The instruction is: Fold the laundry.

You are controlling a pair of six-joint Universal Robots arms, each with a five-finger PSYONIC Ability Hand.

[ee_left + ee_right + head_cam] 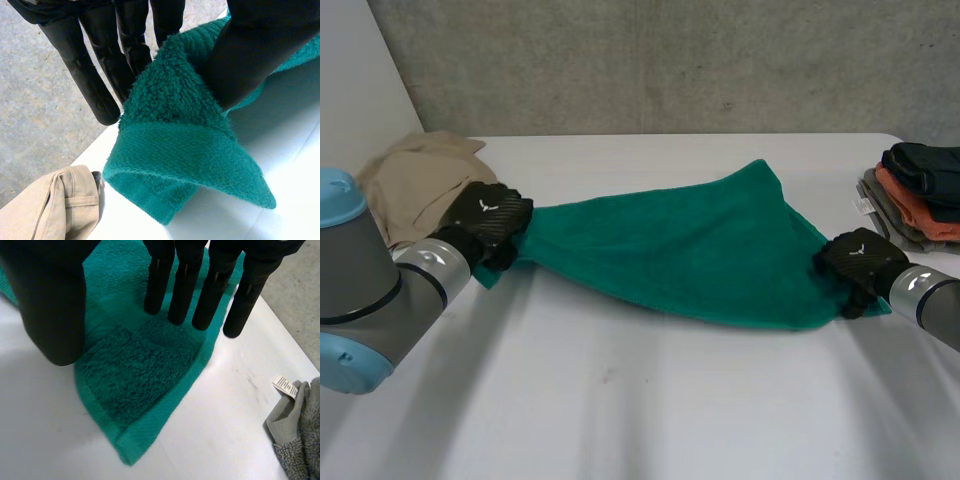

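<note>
1. Near left: the left arm (360, 300) reaches forward over the bare near part of the table (640, 420).
2. Mid-table: the green towel (670, 250) lies spread between both hands, unfolded and rumpled, with a peak at its far edge.
3. The left hand (485, 218) is at the towel's left corner. In my left wrist view the thumb pinches the terry against the fingers, so I read this as a grasp.
4. The right hand (860, 262) is at the right corner. Its fingers (182, 285) are straight and released above the cloth, and I see no pinch.
5. Far left: a beige garment (410, 180) lies crumpled.
6. Far right: a stack of folded items (920, 195) is done.

Status, by my judgement: some pieces are finished, no fold is made on the towel, and the beige garment is untouched.
</note>
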